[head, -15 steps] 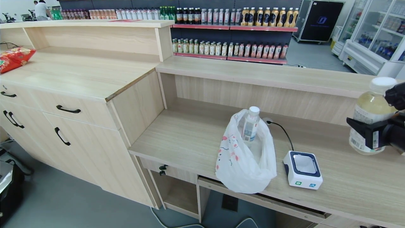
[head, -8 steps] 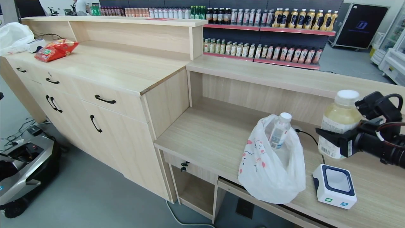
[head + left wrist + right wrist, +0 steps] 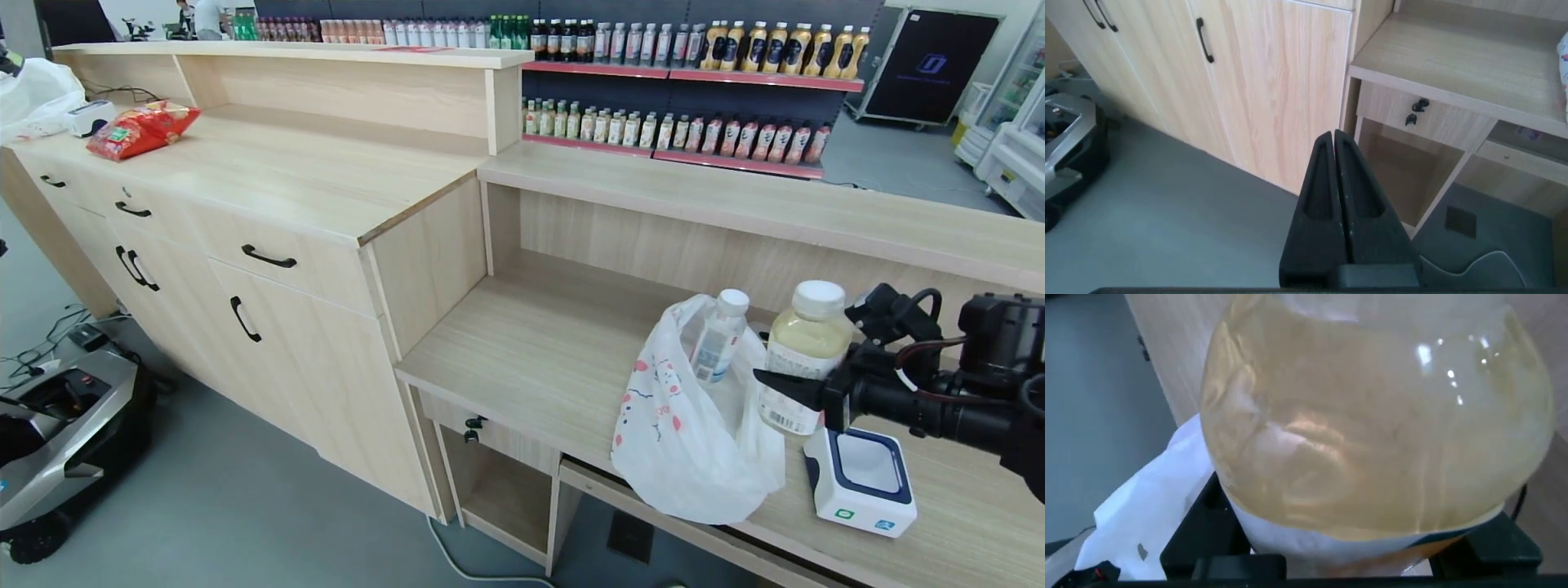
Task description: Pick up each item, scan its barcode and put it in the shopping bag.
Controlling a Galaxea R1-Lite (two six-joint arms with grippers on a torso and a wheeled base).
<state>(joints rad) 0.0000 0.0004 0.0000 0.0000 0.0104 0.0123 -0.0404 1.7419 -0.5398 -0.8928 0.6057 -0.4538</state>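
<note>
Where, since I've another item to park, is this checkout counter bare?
Bare: the lower counter from the cabinet wall to the shopping bag, and the upper counter right of the red snack packet. Crowded: the bag, the juice bottle in the right gripper and the scanner sit close together.

**Shop w/ wood counters**

Low wood counter [image 3: 555,351] sits under the right gripper [image 3: 796,384]. Taller cupboards [image 3: 326,327] w/ black handles [image 3: 269,260] stand well to its left. Drink shelves [image 3: 653,75] are far behind it. Grey floor [image 3: 245,506] is below. Glass fridges [image 3: 1012,122] are at the back, to its right.
</note>
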